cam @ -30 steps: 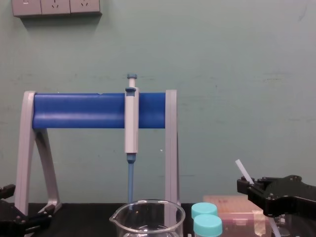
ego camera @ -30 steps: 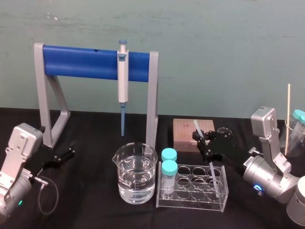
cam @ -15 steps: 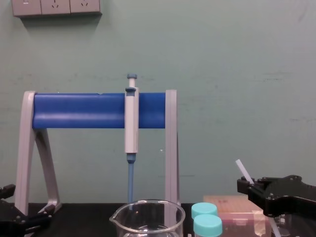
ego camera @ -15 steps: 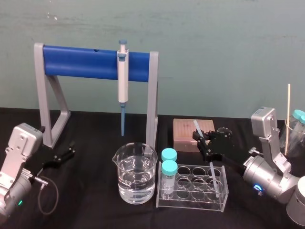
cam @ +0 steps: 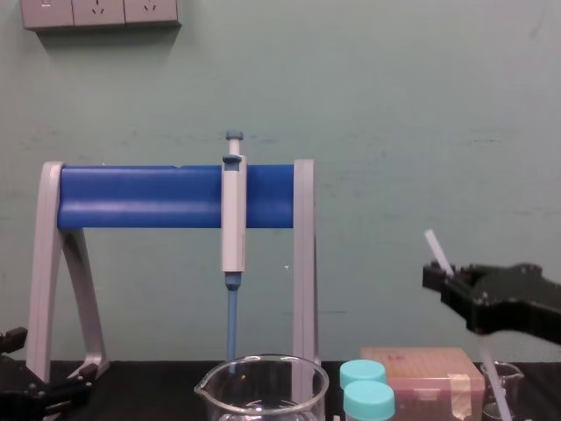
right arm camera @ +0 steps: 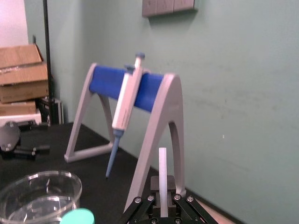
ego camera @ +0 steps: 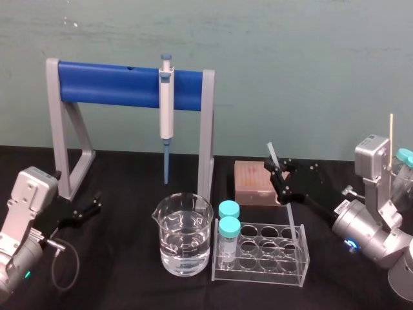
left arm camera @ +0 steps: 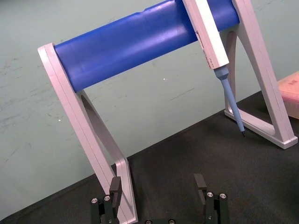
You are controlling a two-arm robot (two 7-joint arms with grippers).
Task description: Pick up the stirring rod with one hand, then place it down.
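Stirring rod gripped by right gripper, left gripper fingers apart, beaker holding clear liquid

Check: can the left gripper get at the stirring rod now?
Probably not: the right gripper is shut on the stirring rod far right, with beaker and tube rack between it and the left gripper.

On the worktop the stand stood at the back left, with the pipette hanging from its bar near the right leg. Before that leg sat the beaker. Just to its right, the rack held two vials at its left end, and the box lay behind the rack. Above the rack's right end, the right gripper held the tilted stirring rod between its fingers. The left gripper sat low at the far left.
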